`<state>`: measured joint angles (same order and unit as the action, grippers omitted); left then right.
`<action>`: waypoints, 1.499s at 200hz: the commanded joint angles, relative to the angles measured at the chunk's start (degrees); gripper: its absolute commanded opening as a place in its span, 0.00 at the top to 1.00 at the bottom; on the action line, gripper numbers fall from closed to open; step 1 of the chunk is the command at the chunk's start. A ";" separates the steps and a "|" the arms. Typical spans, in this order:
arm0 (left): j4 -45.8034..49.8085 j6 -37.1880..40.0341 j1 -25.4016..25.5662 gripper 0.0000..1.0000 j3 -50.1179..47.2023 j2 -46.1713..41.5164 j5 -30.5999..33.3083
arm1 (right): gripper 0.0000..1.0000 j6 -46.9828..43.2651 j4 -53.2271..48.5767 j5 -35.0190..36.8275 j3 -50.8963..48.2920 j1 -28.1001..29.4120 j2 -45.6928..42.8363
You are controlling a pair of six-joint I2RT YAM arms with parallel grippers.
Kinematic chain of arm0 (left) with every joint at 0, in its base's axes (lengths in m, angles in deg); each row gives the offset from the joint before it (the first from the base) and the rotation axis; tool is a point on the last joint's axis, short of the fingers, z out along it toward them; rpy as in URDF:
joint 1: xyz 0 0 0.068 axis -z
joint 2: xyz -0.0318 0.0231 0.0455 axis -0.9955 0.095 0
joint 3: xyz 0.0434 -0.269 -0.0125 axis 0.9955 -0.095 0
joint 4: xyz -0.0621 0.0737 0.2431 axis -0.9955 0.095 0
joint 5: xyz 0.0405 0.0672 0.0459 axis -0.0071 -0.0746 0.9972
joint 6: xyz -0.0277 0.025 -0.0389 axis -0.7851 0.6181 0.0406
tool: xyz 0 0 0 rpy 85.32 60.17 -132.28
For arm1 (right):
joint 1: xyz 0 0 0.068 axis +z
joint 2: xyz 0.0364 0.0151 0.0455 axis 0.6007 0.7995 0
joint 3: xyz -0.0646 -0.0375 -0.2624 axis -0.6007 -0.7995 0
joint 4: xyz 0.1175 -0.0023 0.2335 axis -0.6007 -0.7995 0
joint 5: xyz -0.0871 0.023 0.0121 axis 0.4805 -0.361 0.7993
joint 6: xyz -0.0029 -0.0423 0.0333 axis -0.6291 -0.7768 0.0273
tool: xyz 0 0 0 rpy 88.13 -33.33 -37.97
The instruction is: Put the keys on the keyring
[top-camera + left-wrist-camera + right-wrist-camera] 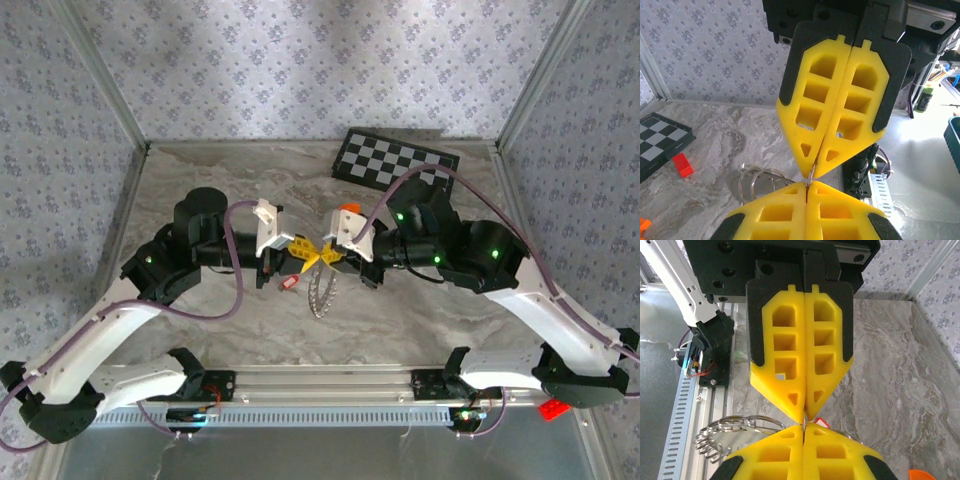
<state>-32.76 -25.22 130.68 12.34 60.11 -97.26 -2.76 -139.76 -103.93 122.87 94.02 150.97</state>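
Note:
My two grippers meet tip to tip above the middle of the table, the left gripper point(312, 256) and the right gripper point(329, 254). Both are shut on the same thin wire of the keyring point(322, 290), which hangs below them as silvery rings and a beaded chain. In the left wrist view my left gripper point(806, 186) pinches the wire right under the right gripper point(812, 172), with the keyring's loops point(757, 182) behind. In the right wrist view the keyring point(735, 425) trails left of my right gripper point(804, 427). A red key point(820, 421) peeks out just behind the tips and shows below the left gripper point(291, 283).
A checkered board point(395, 160) lies at the back right of the marble table point(230, 310). A red brick point(682, 165) sits beside it, and an orange piece point(920, 474) lies on the table nearby. Metal frame posts and patterned walls close in the sides.

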 commanded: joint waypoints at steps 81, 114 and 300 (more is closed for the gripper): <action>-14.66 -8.09 -2.96 1.00 -3.31 -4.63 -5.96 | 0.29 16.38 21.95 1.55 -17.86 0.09 -16.03; -17.62 -9.97 -3.24 1.00 -4.01 -5.70 -8.86 | 0.35 21.16 28.20 -3.84 -21.26 -1.80 -17.35; -22.35 -11.48 -3.36 1.00 -3.73 -5.10 -12.42 | 0.64 23.63 37.20 -13.59 -20.81 -2.63 -13.36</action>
<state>-50.72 -36.06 127.66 8.12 55.33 -108.41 20.41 -104.57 -117.00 100.78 91.64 137.17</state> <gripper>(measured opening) 0.044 0.363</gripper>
